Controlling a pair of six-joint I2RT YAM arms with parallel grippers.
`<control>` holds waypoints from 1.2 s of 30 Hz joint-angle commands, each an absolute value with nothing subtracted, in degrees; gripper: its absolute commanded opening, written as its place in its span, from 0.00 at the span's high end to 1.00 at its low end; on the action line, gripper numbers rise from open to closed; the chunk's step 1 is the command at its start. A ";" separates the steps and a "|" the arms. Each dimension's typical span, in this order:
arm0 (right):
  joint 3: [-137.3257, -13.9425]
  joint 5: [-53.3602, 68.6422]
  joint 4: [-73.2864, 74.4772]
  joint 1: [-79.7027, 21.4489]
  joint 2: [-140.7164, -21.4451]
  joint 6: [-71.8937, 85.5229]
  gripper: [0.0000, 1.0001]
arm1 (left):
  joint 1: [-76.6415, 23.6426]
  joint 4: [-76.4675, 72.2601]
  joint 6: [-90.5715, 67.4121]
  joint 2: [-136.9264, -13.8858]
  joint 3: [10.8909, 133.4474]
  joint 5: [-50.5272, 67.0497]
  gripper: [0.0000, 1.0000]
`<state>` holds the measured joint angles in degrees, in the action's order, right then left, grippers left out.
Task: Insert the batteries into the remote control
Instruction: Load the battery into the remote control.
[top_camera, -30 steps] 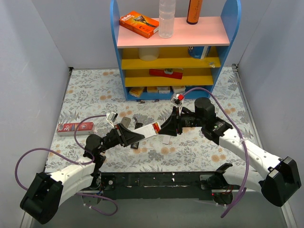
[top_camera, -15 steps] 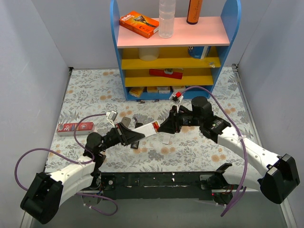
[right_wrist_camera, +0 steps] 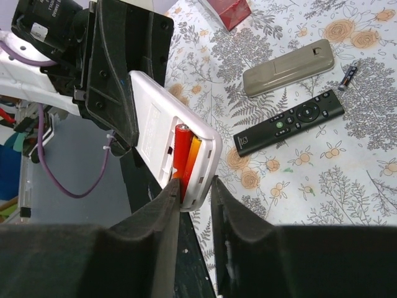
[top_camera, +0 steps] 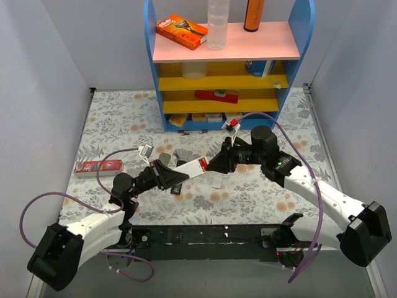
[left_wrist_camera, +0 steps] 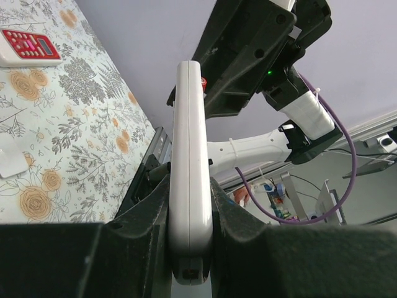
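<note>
The white remote control [left_wrist_camera: 189, 155] is held off the table, and my left gripper [left_wrist_camera: 189, 205] is shut on its near end. Its open back faces the right wrist view, where two batteries [right_wrist_camera: 186, 149], one red and one orange, lie side by side in the compartment at the remote control's [right_wrist_camera: 155, 118] end. My right gripper [right_wrist_camera: 195, 189] is at that end with its jaws a narrow gap apart; one fingertip touches the red battery. From above, the remote control [top_camera: 189, 169] spans between the left gripper [top_camera: 166, 177] and the right gripper [top_camera: 217, 164].
A black remote [right_wrist_camera: 288, 123], a slim grey remote [right_wrist_camera: 288, 66] and a loose battery [right_wrist_camera: 350, 76] lie on the floral table. A red and white box lies at the left. A blue shelf unit [top_camera: 223, 62] stands at the back. A small white piece [top_camera: 216, 182] lies under the arms.
My right gripper's jaws have narrowed at the remote control's battery end, and the right arm has edged slightly left. The left gripper keeps its hold.
</note>
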<state>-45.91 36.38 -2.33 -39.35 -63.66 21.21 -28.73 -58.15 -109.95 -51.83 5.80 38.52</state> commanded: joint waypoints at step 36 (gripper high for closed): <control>-39.99 35.86 -14.51 -40.08 -62.05 25.93 0.86 | -30.06 -55.54 -106.43 -46.14 9.67 41.49 1.00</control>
<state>-41.39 36.34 -16.86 -39.66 -62.24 29.89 -29.85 -50.52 -106.02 -47.77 8.49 42.09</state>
